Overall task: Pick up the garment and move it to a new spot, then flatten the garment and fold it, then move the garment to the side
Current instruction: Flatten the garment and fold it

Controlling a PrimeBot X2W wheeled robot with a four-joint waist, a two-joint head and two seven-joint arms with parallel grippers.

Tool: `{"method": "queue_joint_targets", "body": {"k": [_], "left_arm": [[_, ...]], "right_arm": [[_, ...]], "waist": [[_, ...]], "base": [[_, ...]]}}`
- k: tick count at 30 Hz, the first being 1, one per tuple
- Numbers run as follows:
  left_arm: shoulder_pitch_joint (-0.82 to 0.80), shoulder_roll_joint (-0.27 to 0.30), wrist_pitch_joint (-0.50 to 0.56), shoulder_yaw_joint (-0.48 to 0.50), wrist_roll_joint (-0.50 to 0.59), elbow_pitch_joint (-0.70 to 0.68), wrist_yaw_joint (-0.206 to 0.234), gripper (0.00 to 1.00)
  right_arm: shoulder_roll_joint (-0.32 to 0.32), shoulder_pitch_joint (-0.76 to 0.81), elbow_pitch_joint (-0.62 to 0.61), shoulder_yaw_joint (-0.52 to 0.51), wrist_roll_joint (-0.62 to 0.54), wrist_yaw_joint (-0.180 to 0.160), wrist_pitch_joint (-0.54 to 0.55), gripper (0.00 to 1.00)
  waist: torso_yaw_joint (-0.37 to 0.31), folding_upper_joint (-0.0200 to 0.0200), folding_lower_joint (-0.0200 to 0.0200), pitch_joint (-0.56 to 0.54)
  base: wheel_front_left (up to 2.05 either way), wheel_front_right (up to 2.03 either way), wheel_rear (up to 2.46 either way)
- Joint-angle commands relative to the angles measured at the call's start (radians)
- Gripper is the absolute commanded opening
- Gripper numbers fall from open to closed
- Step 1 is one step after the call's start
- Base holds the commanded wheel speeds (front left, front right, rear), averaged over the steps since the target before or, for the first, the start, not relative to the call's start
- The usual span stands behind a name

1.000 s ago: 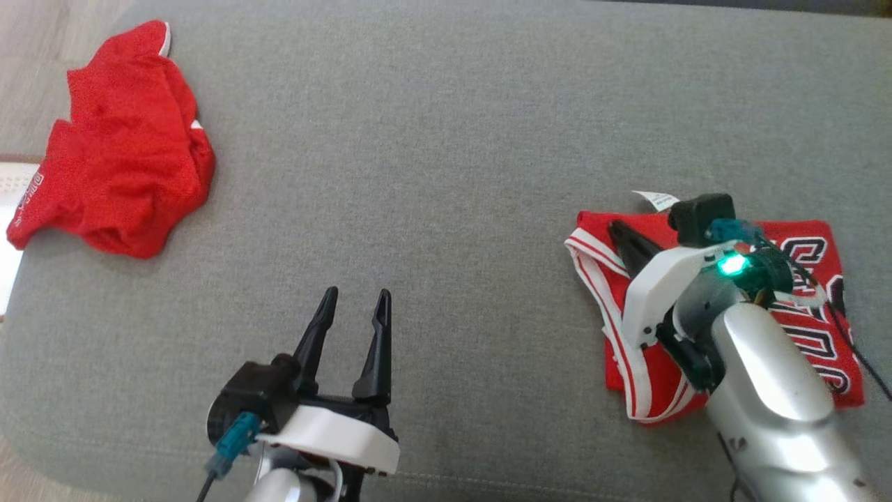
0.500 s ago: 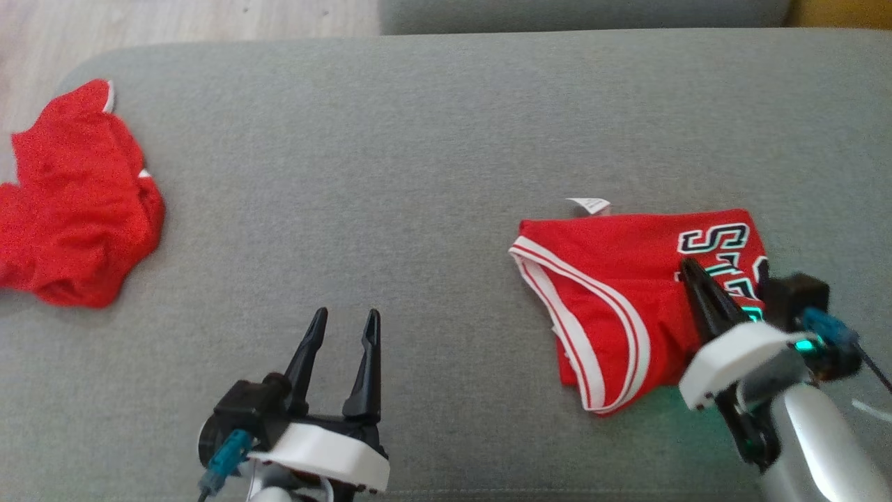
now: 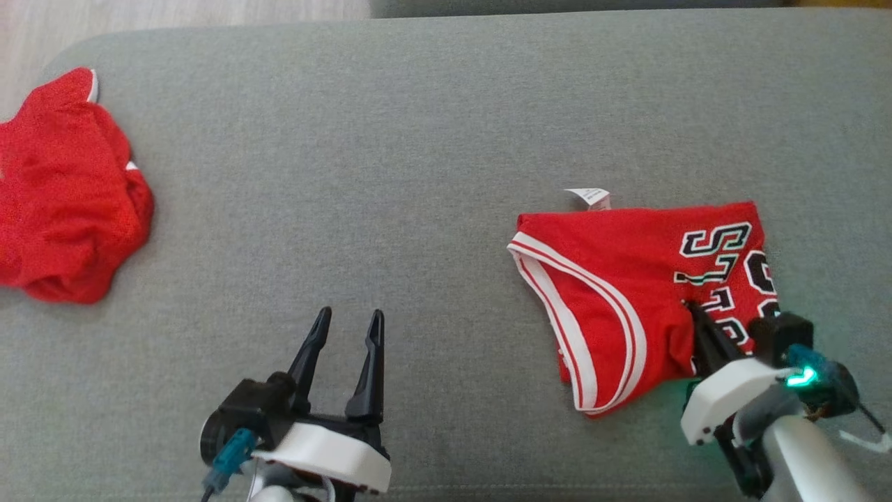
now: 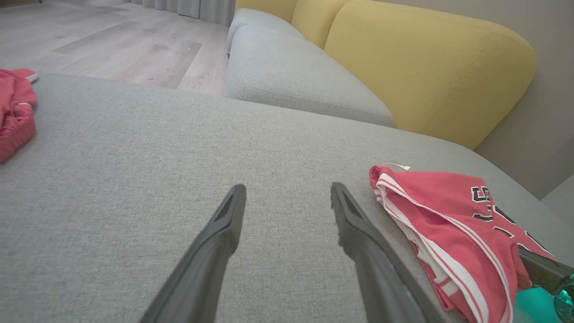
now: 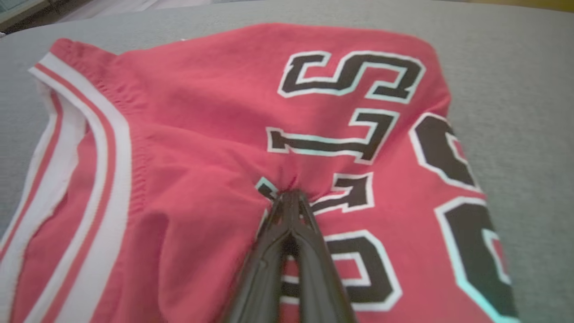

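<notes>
Left gripper (image 3: 352, 312): fingers (image 3: 368, 369) spread, pointing forward, low left. Right gripper (image 3: 691, 308): fingers pressed together, tips pinching garment (image 3: 613, 265), low right.

A folded red fabric jersey (image 3: 613, 279), trimmed in white stripes and lettered in black edged with white, lies right on the grey upholstered cushion (image 3: 418, 139); a crumpled plain red mesh garment (image 3: 63, 195) sits far left.

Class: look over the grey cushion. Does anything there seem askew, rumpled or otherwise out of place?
The folded jersey puckers where the shut right end effector pinches it, and its white label sticks out. A second red garment lies crumpled at the left edge of the cushion.
</notes>
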Motion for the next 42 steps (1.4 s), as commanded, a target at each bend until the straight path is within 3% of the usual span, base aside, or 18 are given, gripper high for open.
{"method": "queue_joint_targets", "body": {"k": [1, 8, 17, 25, 31, 33, 34, 35, 42], "left_arm": [[-0.026, -0.005, -0.012, 0.029, 0.007, -0.030, 0.003, 1.00], [-0.018, -0.005, -0.012, 0.035, 0.002, -0.033, 0.008, 1.00], [-0.003, -0.005, -0.012, 0.037, 0.001, -0.039, 0.011, 1.00], [0.002, -0.005, -0.012, 0.044, 0.002, -0.041, 0.011, 1.00], [0.017, -0.005, -0.012, 0.067, 0.010, -0.030, 0.000, 1.00], [0.027, -0.005, -0.012, 0.078, 0.019, -0.024, -0.011, 1.00], [0.027, -0.005, -0.012, 0.078, 0.019, -0.024, -0.011, 1.00], [0.033, -0.005, -0.012, 0.085, 0.024, -0.021, -0.015, 1.00], [0.086, -0.005, -0.012, 0.142, 0.047, -0.013, -0.050, 1.00]], "right_arm": [[0.013, -0.013, -0.006, 0.048, 0.003, -0.001, -0.008, 0.00], [0.040, 0.047, 0.005, 0.102, 0.007, -0.001, -0.069, 0.00], [0.067, 0.113, -0.108, 0.085, -0.060, -0.001, -0.103, 0.00], [0.065, 0.123, -0.188, -0.038, -0.081, -0.001, -0.097, 0.00], [0.059, 0.131, -0.245, -0.194, -0.104, -0.001, -0.125, 0.00], [0.059, 0.142, -0.262, -0.255, -0.125, -0.001, -0.151, 0.45], [0.059, 0.142, -0.262, -0.255, -0.125, -0.001, -0.151, 0.45], [0.060, 0.149, -0.268, -0.284, -0.138, -0.001, -0.163, 1.00], [0.075, 0.219, -0.252, -0.374, -0.161, -0.001, -0.198, 1.00]], "waist": [[0.007, 0.0000, 0.0000, 0.001], [0.027, 0.0000, 0.0000, -0.010], [-0.001, 0.0000, 0.0000, -0.023], [-0.038, 0.0000, 0.0000, -0.031], [-0.054, 0.0000, 0.0000, -0.070], [-0.054, 0.0000, 0.0000, -0.088], [-0.054, 0.0000, 0.0000, -0.088], [-0.054, 0.0000, 0.0000, -0.097], [-0.048, 0.0000, 0.0000, -0.167]], "base": [[0.00, 0.00, 0.00], [0.00, 0.00, 0.00], [0.00, 0.00, 0.00], [0.00, 0.00, 0.00], [0.00, 0.00, 0.00], [0.00, 0.00, 0.00], [0.00, 0.00, 0.00], [0.00, 0.00, 0.00], [0.00, 0.00, 0.00]]}}
